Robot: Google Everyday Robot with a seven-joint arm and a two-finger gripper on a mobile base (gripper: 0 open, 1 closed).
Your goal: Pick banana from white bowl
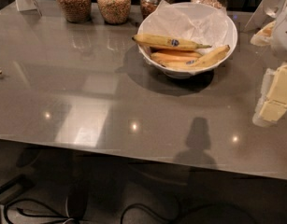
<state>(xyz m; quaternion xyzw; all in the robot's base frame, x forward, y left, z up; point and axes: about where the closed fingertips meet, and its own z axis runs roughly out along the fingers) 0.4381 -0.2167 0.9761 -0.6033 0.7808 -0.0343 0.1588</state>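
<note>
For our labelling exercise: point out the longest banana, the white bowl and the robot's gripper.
banana (164, 42): camera view, mid-length, just left of its blue sticker.
white bowl (233, 31): camera view, bare right rim.
gripper (274, 99): camera view, cream-coloured end at the picture's right edge.

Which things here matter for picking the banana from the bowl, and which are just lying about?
For the job: long slender yellow banana with a blue sticker, lying topmost; large round glossy white bowl holding it; pale gripper at the right edge, not touching the bowl.

Just lying about: shorter plump bananas beneath it; glass jars of grains behind the bowl.
</note>
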